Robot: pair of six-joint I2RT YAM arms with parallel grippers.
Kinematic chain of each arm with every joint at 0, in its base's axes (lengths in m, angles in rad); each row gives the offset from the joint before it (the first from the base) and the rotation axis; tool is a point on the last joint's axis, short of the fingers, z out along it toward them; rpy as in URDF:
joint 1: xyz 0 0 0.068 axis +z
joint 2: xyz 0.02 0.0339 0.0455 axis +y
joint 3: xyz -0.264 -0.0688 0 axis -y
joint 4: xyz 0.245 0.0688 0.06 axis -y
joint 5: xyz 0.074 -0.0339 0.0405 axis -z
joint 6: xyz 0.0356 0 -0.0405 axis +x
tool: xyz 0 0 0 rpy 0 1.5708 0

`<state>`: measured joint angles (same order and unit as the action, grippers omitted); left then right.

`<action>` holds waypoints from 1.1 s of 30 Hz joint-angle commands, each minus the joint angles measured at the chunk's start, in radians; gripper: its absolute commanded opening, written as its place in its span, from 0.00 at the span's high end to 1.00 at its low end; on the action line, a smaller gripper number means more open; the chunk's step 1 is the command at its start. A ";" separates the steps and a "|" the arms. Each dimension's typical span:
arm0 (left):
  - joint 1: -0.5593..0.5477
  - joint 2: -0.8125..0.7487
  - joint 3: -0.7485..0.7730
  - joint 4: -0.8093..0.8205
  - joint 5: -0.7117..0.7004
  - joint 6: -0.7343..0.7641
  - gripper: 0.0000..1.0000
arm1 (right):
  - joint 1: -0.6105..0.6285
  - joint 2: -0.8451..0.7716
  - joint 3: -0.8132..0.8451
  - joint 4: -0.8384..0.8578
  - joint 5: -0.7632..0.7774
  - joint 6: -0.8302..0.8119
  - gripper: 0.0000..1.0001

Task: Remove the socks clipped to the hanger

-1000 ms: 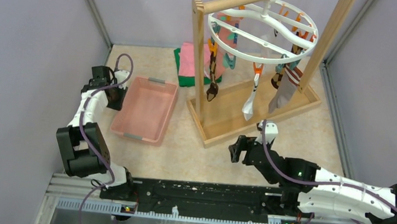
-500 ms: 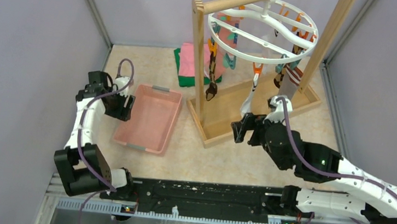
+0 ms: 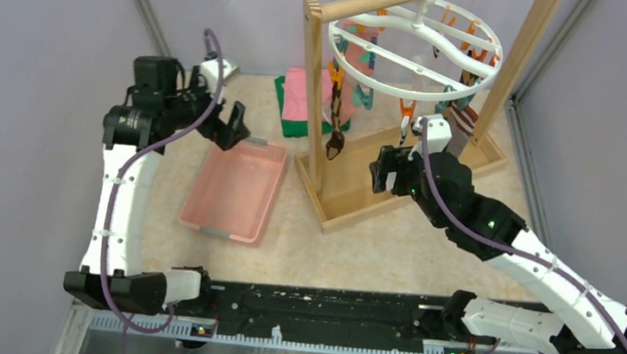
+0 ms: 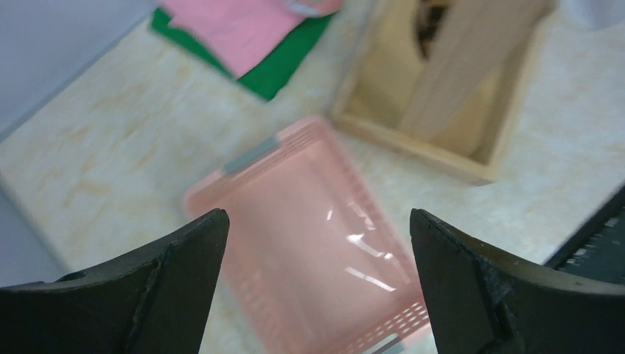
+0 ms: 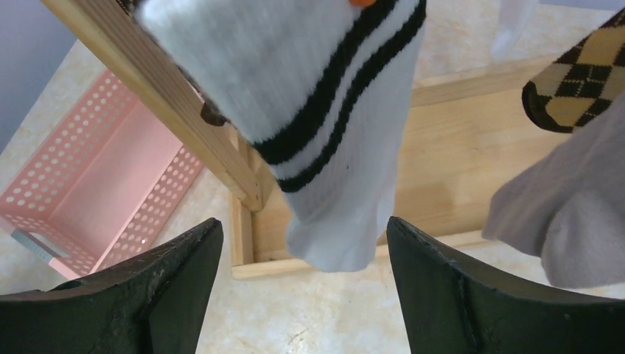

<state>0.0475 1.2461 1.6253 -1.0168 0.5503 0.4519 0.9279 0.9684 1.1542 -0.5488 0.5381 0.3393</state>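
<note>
right gripper (image 3: 384,171) (image 5: 302,228): risen to striped sock (image 5: 324,110), fingers spread | left gripper (image 3: 232,126) (image 4: 317,221): lifted above bin (image 3: 203,205), spread | socks (image 3: 333,140): unchanged, clipped on hanger (image 3: 435,93)

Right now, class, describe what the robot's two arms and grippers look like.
The left arm and right arm have white shells, black joints and a purple cable running along each. The left gripper and right gripper have broad, curved, matt black fingers.
</note>
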 commanded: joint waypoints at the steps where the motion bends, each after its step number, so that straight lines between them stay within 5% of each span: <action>1: -0.193 0.037 0.035 0.104 0.106 -0.135 0.01 | -0.040 -0.004 0.013 0.091 -0.109 -0.070 0.18; 7: -0.465 0.117 0.037 0.235 0.032 -0.162 0.01 | -0.116 -0.012 -0.018 0.063 -0.224 -0.012 0.16; 11: -0.554 0.161 0.026 0.352 -0.101 -0.230 0.01 | -0.129 -0.012 -0.055 0.070 -0.261 0.017 0.15; 20: -0.580 0.224 0.001 0.537 -0.382 -0.297 0.06 | -0.142 -0.031 -0.130 0.109 -0.297 0.059 0.14; 33: -0.529 0.274 0.044 0.551 -0.484 -0.278 0.10 | -0.183 -0.018 -0.100 0.151 -0.373 0.045 0.15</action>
<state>-0.5205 1.4887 1.6211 -0.5095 0.1261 0.2077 0.7609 0.9619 1.0088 -0.4419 0.2062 0.3889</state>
